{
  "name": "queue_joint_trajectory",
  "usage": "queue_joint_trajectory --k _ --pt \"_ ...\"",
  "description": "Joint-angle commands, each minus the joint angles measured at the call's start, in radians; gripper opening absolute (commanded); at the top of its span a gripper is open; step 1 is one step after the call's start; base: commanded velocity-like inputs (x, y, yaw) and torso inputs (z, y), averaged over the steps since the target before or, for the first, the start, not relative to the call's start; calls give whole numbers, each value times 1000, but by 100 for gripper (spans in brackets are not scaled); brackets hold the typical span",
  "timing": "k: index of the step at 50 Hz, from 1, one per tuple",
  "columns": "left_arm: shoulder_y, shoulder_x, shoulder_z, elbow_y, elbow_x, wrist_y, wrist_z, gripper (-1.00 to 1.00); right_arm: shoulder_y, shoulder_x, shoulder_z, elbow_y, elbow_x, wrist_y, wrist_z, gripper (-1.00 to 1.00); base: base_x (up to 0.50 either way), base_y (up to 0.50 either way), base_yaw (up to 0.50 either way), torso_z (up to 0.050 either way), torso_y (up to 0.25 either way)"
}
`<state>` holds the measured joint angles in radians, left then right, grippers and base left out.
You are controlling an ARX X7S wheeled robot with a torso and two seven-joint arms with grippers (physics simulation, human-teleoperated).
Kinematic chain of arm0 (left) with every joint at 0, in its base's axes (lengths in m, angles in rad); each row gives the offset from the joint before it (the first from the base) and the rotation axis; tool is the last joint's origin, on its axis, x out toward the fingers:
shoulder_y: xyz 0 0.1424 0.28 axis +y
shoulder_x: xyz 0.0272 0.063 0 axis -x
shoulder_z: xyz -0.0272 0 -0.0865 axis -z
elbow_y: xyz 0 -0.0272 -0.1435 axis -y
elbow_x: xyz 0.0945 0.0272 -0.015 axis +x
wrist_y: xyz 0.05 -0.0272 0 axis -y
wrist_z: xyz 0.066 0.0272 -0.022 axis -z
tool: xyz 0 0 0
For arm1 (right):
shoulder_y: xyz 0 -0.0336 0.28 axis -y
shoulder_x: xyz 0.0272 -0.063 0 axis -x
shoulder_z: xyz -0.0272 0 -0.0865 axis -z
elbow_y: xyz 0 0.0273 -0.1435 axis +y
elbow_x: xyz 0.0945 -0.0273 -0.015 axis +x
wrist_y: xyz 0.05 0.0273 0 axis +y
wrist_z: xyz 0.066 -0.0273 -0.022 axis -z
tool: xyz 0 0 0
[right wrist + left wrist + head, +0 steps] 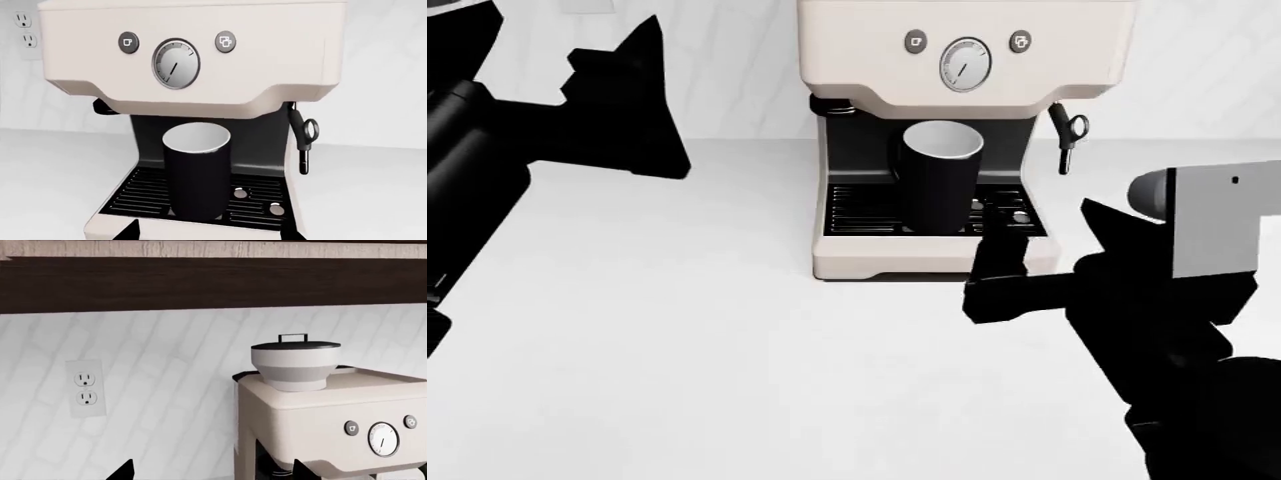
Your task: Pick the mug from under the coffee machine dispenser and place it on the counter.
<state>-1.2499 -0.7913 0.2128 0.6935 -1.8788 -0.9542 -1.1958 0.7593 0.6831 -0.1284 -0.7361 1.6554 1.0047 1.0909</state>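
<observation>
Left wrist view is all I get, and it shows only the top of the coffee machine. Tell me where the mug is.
Observer: The mug stands upright on the black drip tray, in the recess of the coffee machine dispenser.
Operator: Give me the right claw's state.
Observer: The right claw is open, in front of the tray, lined up with the mug and not touching it.
Operator: Name anything near its path.
Observer: The steam wand hangs outside the recess, to the right of the mug in the head view.
</observation>
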Motion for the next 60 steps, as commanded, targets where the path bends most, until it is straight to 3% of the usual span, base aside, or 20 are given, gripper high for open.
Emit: queue_joint_trajectory --k 1,17,60 --pt "10 2 2 -2 11 4 8 100 41 -78 -89 47 -171 37 -77 100 0 0 0 0 0" --pt "14 -2 0 -6 26 5 27 100 41 -170 -172 152 -442 -56 -233 100 0 0 0 0 0" --pt "66 -11 -1 -8 95 16 89 100 63 -266 -311 405 -694 -197 -393 100 0 0 0 0 0"
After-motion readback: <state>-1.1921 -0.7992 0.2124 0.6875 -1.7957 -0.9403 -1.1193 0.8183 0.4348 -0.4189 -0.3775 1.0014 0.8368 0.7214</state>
